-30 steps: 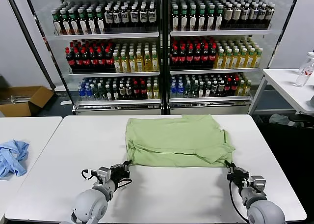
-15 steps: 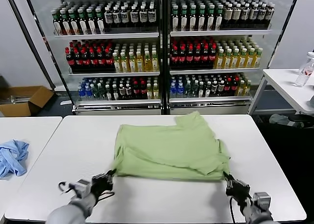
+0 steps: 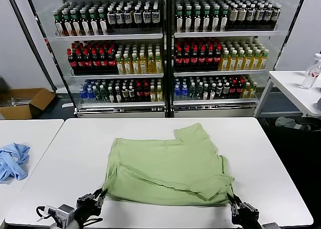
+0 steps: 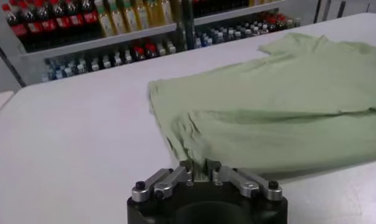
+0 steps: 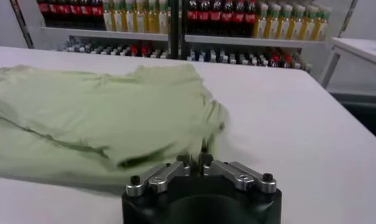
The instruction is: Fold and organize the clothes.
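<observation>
At the near edge of the white tabletop, the left hand sits at about 7 o'clock and the right hand at about 5 o'clock, each opening to let go of a near corner of the light green short-sleeved polo shirt of soft fabric. The left wrist view shows the left hand's fingers opening at a bunched corner of green cloth, and the right wrist view shows the right hand letting go of the hem at the other corner. From both hands the shirt lies straight ahead toward 12 o'clock, spread flat near the tabletop's middle and partly folded over itself, its long axis running 9 to 3 between the two grips. Neither arm is nearer; each is letting go of its own corner, and I judge that any coming fold turns on both hands taking hold again and moving together along the 6-to-12 line, carrying the near hem over the far part. A flap pokes out at the far side around 1 o'clock; whether it is a sleeve or the collar I cannot tell. Buttons and any chest print are hidden. Both arms are cut off by the bottom of the head view. Well apart at 9 o'clock, a crumpled light blue cloth rests on a neighbouring white table.
</observation>
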You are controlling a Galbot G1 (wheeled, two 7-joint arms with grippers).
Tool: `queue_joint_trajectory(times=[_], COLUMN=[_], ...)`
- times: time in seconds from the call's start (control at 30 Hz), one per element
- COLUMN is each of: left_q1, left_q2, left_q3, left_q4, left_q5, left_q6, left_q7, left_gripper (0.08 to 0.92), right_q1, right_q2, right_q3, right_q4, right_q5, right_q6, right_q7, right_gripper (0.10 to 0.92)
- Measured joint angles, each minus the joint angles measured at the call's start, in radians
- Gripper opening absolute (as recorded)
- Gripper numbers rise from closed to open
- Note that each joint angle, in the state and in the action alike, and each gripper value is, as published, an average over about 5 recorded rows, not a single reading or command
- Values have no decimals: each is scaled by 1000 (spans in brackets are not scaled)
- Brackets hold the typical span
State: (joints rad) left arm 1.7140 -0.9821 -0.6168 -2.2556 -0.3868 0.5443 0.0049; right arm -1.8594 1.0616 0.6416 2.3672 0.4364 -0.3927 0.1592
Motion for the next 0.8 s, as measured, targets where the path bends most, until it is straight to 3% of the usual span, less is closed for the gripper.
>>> queue_joint_trajectory(times=[0.23,0.53,0.8], left_q1=[-133,-480,-737], left_q2=[15,8,-13], left_q3=[28,183,310], left_q4=[33,277,541], left_q5=[-30,-62,-63], left_q6=[-1,-3,-16], left_q7=[6,28,70], left_gripper=[523,776,822], right_q1=[256,717,1042], right_q2=[-11,33,128], right_q3=[-61,-252,-367], right_q4=[-97,-417,-757], right_q5=[76,112,73], right_q6=[-80,-127,-123], right_q7=[37,48,36], right_gripper=[594,812,823])
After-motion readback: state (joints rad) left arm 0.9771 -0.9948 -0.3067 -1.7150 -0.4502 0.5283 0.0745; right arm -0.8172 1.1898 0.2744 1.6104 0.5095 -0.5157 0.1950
